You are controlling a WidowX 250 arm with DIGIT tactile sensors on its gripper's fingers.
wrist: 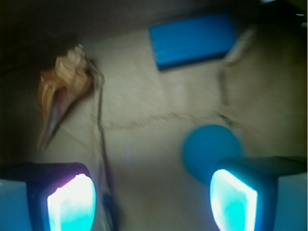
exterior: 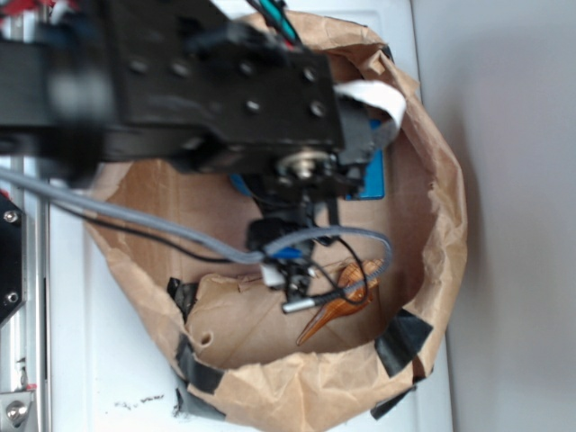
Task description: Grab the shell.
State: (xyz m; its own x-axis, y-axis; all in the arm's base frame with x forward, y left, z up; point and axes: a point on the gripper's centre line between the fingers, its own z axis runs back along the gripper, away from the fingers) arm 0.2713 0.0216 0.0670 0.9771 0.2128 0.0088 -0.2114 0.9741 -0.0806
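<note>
The shell (exterior: 342,301) is orange-brown and slender, lying on the floor of a brown paper bag, its thin point toward the lower left. In the wrist view the shell (wrist: 60,94) lies at the upper left, ribbed tan end up, point down. My gripper (exterior: 297,288) hangs over the bag floor just left of the shell. In the wrist view my gripper (wrist: 151,199) is open, with bare floor between its glowing pads (wrist: 72,204). The shell lies up and left of the left pad, apart from it.
A teal ball (wrist: 209,149) sits just above the right pad. A blue rectangular block (wrist: 192,38) lies at the far side, also seen in the exterior view (exterior: 376,175). The crumpled paper bag wall (exterior: 441,225) rings the floor, taped with black tape (exterior: 405,340).
</note>
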